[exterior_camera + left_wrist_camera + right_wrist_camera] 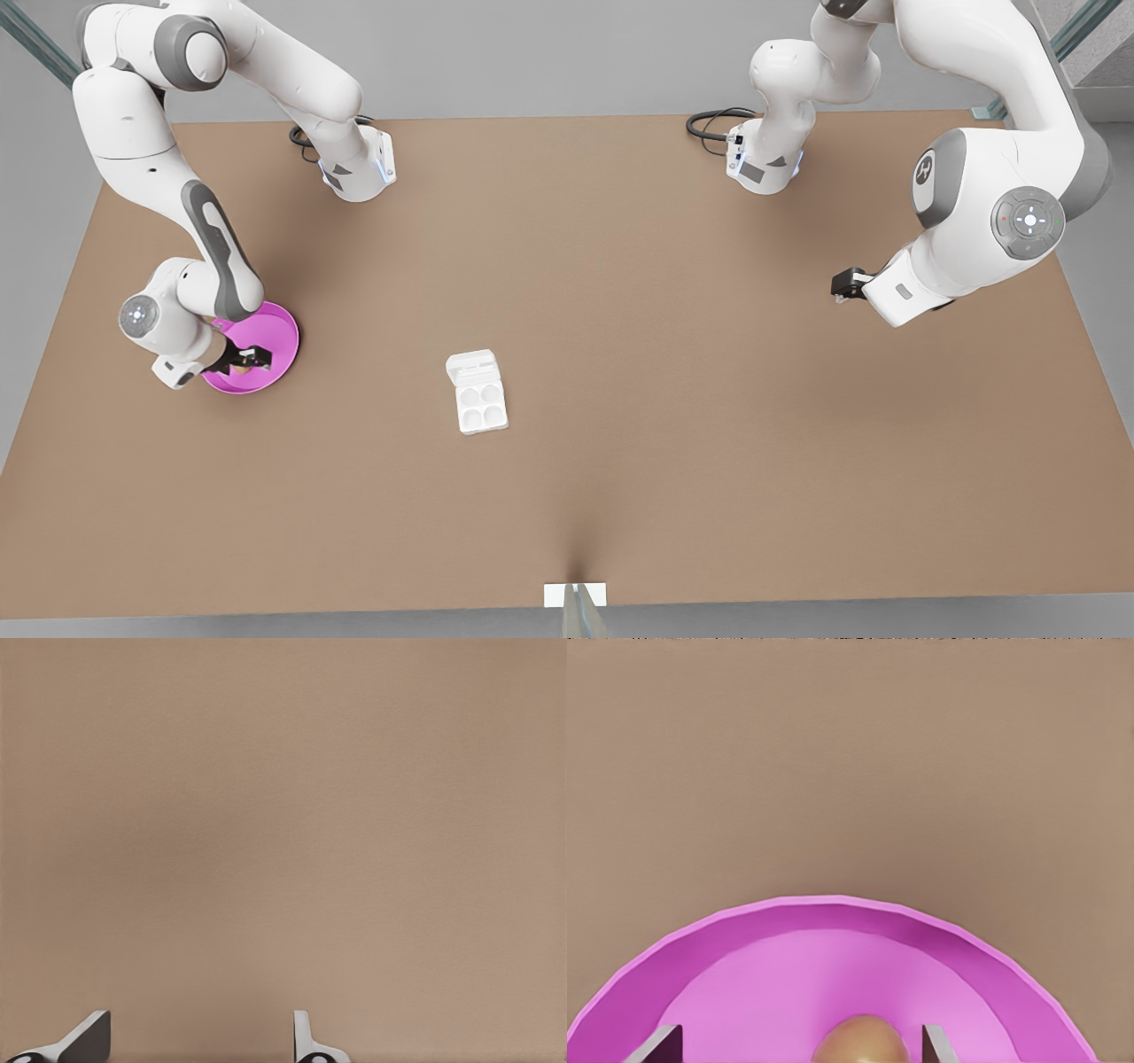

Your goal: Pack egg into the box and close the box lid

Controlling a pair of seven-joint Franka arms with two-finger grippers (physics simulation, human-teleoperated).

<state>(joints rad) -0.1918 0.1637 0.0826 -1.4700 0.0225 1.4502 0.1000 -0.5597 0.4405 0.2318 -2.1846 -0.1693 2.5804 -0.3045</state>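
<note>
The tan-brown egg lies in a round pink plate at the front view's left. My right gripper is down in the plate, open, with one finger on each side of the egg and gaps between. The white box sits near the table's middle, its four cups empty. The box lid lies folded back flat on the far side. My left gripper waits above bare table at the front view's right, open and holding nothing.
The brown table spreads wide between the plate, the box and the left arm. Both arm bases stand at the far edge with black cables. A small white bracket sits at the near edge.
</note>
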